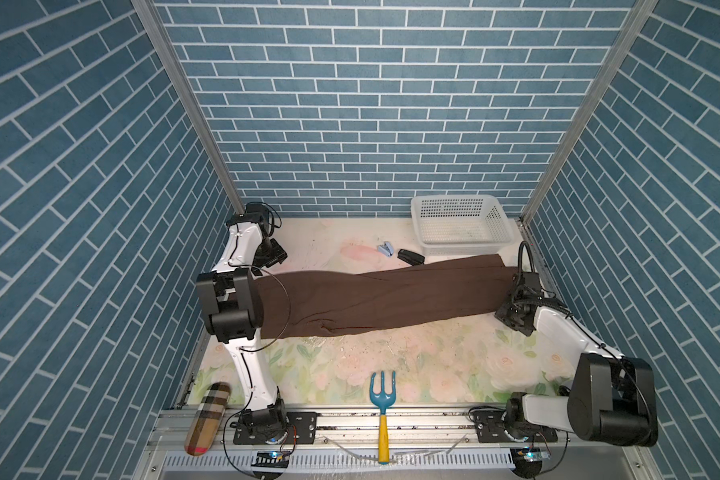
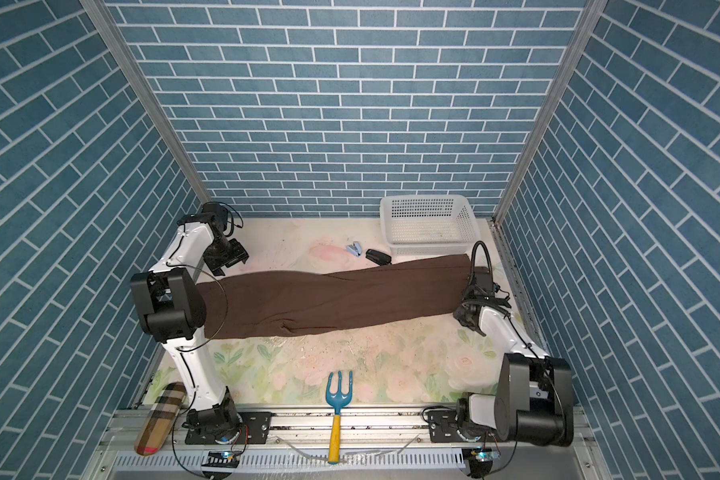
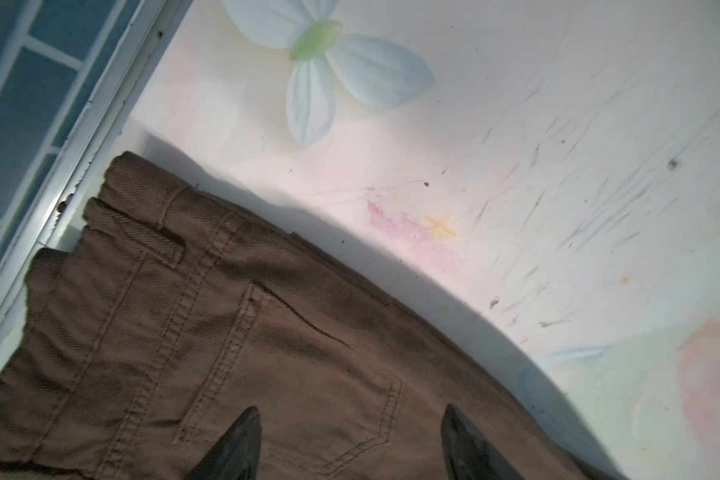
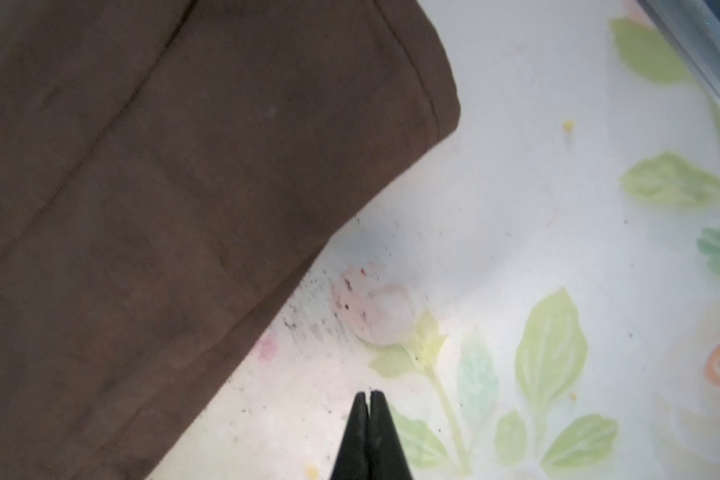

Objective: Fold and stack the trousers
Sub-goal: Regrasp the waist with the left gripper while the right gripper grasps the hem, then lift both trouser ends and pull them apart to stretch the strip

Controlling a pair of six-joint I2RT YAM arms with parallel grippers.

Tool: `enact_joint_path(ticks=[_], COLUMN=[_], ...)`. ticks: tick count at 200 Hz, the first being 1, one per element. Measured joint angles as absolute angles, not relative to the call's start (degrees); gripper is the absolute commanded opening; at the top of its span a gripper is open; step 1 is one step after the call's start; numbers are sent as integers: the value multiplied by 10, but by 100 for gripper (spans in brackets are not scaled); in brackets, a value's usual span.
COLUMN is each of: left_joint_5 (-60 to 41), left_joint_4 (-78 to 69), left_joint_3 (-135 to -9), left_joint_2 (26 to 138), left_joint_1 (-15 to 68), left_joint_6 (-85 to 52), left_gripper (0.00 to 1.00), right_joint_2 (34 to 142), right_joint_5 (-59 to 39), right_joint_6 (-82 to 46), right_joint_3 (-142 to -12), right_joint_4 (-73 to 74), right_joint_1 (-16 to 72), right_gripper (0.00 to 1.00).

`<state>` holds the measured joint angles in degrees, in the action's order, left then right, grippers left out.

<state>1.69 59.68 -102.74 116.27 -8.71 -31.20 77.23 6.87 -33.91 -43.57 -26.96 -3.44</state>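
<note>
— Trousers [image 1: 391,297] first: where are they found?
— They are spread lengthwise across the flowered table [image 1: 433,365], as is seen in both top views. The waist is laid at the left edge, partly hidden by the left arm [image 1: 229,307]. The leg ends are laid at the right, just in front of the white basket [image 1: 458,248]. The legs are laid together, flat on the table.
— How are the jaws of the left gripper [image 3: 352,419] set?
— They are spread apart above the back pocket [image 3: 308,374], near the waistband, and nothing is clamped between them. The cloth is not touched.
— And the right gripper [image 4: 368,395]?
— Its jaws are pressed together and nothing is gripped. It is poised over bare table, near the hemmed leg end but apart from it.
— What else is seen?
— A black stapler [image 1: 411,257] and a small pale blue item [image 1: 385,250] are placed just beyond the far edge of the trousers. A blue garden fork [image 1: 382,399] with a yellow handle is laid across the near edge of the table. A plaid pouch [image 1: 206,419] is set at the near left corner.
</note>
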Motion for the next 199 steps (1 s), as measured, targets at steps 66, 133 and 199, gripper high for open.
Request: enact_joint_path(ticks=[66, 133, 199], left_joint_5=[58, 78, 82], left_joint_4=[591, 583, 575], left_joint_3=[-1012, -1050, -1053], left_joint_2=[1190, 1253, 1275], left_joint_1=[-87, -96, -99], left_joint_6=[-297, -302, -309], left_gripper=[75, 74, 77], right_joint_2=[966, 1086, 1166], right_joint_5=[-70, -132, -131], right_joint_6=[-311, -310, -305], right_joint_3=[-604, -740, -826], right_joint_4=[-244, -240, -251], right_joint_1=[-119, -140, -142], right_gripper=[35, 35, 37])
